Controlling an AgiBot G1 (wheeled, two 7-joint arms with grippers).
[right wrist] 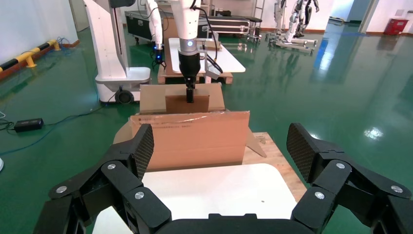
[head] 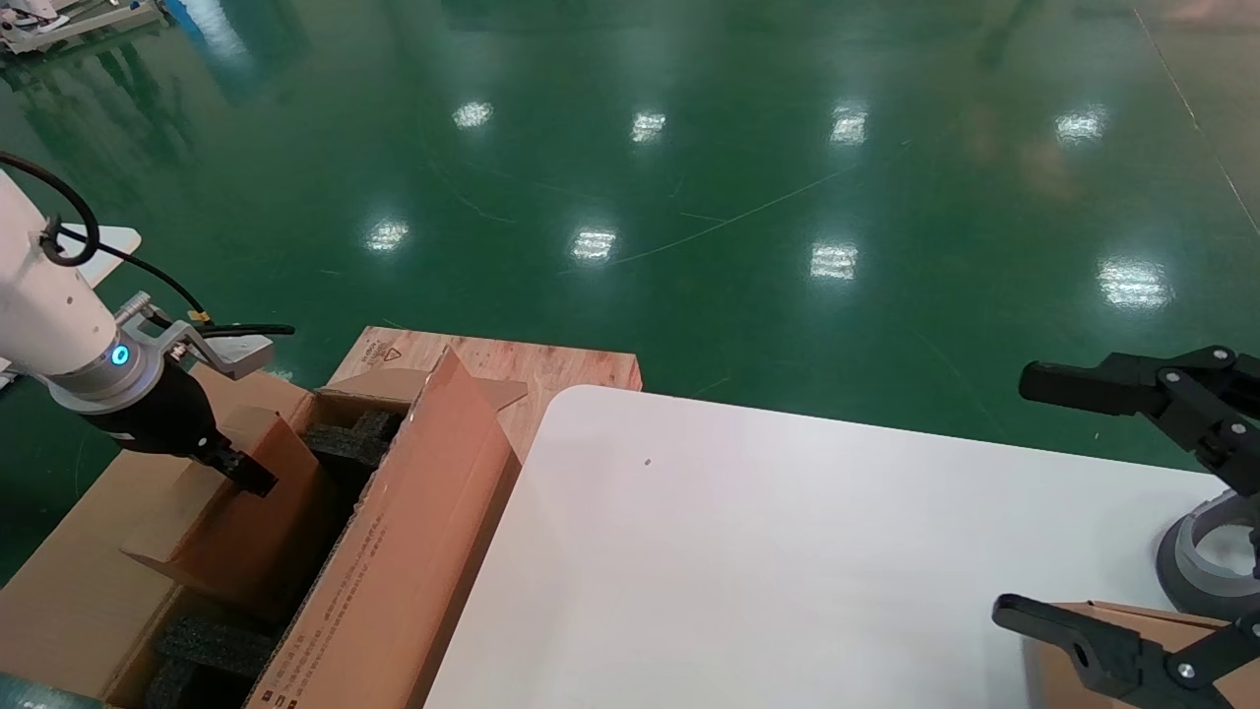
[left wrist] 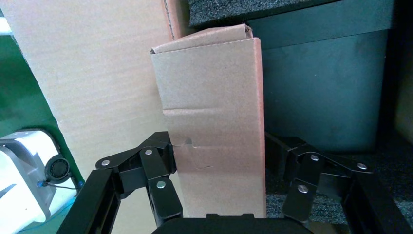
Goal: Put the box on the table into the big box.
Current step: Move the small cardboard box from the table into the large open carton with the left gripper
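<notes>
Inside the big box, the left gripper clamps the box on edge, tilted; the right gripper hangs open over the table.

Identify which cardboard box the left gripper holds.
The small flat reddish-brown cardboard box, clamped on edge in the left gripper inside the long foam-lined carton; another small box lies by the right gripper.
</notes>
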